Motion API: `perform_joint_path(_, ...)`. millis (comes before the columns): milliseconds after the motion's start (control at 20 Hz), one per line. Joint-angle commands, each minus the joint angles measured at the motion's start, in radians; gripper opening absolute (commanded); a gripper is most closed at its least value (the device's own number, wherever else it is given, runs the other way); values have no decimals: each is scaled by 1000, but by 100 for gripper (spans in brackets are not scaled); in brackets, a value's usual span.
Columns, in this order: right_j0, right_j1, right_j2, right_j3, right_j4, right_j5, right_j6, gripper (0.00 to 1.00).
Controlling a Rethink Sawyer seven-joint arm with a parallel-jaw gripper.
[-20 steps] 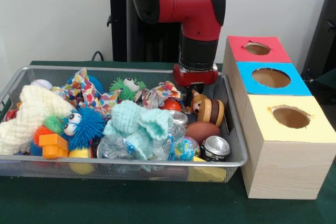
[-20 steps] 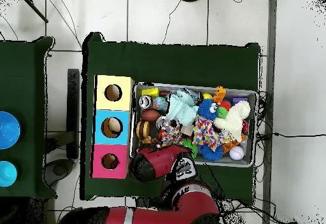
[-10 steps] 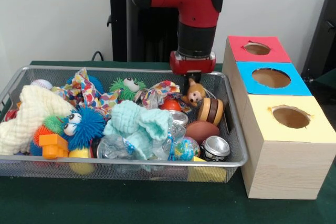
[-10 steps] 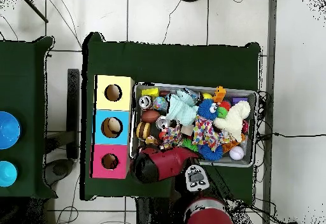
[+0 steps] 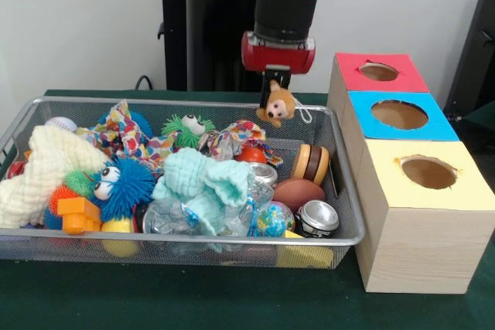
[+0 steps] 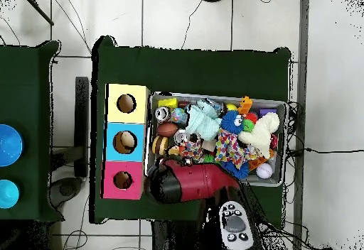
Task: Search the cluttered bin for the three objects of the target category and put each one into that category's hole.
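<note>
Your gripper [image 5: 276,83] is pinching a small monkey toy [image 5: 278,105] by the top of its head, and the toy hangs in the air above the far right corner of the wire bin [image 5: 23,125], clear of everything below it. In the overhead view the red arm [image 6: 192,183] covers that corner, so you cannot see the fingers there. Directly under the hanging toy, against the bin's right wall, lie a brown and tan stacked-ring toy [image 5: 311,163], a brown football [image 5: 298,192] and a silver can [image 5: 318,217] near the front right corner. A mint green cloth [image 5: 203,179] sits in the middle of the bin, a blue spiky ball with eyes [image 5: 124,183] to its left, and a cream cloth [image 5: 42,171] at the left end. Just beside the bin's right wall stands the wooden box with its red hole [image 5: 379,72], blue hole [image 5: 399,114] and yellow hole [image 5: 428,171].
</note>
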Motion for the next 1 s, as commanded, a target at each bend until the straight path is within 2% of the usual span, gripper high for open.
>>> perform_joint_path(50,30,-182,88,75,125,196,108,0)
perform_joint_path(350,131,-222,21,63,175,270,177,0)
perform_joint_path(600,204,-205,-22,39,210,285,226,0)
perform_joint_path(900,269,-171,-65,32,250,253,257,0)
perform_joint_path(1000,287,-149,-75,46,253,211,274,0)
